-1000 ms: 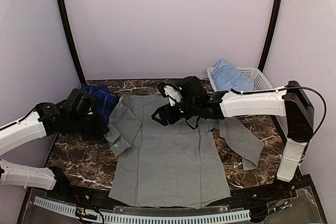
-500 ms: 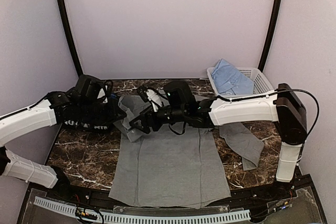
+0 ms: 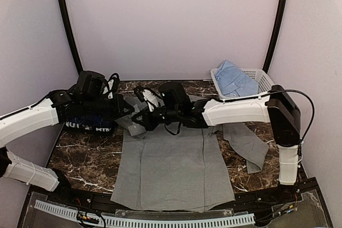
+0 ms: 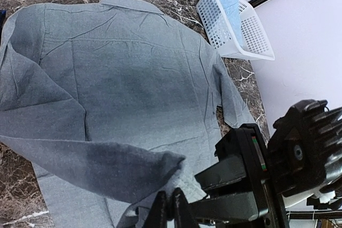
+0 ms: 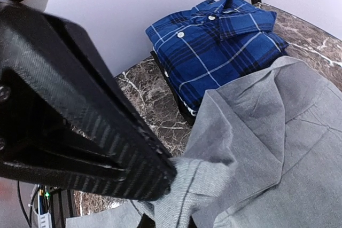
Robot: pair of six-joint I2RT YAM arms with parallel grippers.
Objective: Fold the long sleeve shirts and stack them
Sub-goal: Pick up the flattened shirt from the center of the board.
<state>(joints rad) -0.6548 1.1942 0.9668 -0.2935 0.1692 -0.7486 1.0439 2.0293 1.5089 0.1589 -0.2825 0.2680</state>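
Observation:
A plain grey long sleeve shirt (image 3: 171, 164) lies spread on the dark marble table (image 3: 80, 161), collar at the far side. Its left sleeve is lifted and folded over the body (image 4: 133, 68). My left gripper (image 3: 127, 115) and right gripper (image 3: 145, 120) meet at the sleeve's cuff (image 5: 214, 177). The left gripper's (image 4: 171, 206) fingers stand nearly together with cuff cloth at them. The right gripper (image 5: 165, 222) is shut on the same cuff. A folded navy plaid shirt (image 5: 219, 41) lies at the table's far left, mostly under my left arm in the top view. A light blue shirt (image 3: 232, 78) sits in the basket.
A white lattice basket (image 3: 264, 81) stands at the back right corner. The grey shirt's other sleeve (image 3: 248, 145) trails off to the right. My right arm (image 3: 235, 111) stretches across the shirt's collar area. Purple walls close in on three sides.
My left gripper has carried the grey sleeve rightward over the shirt. My right gripper has reached left to meet it and has gone from open to shut on the cuff.

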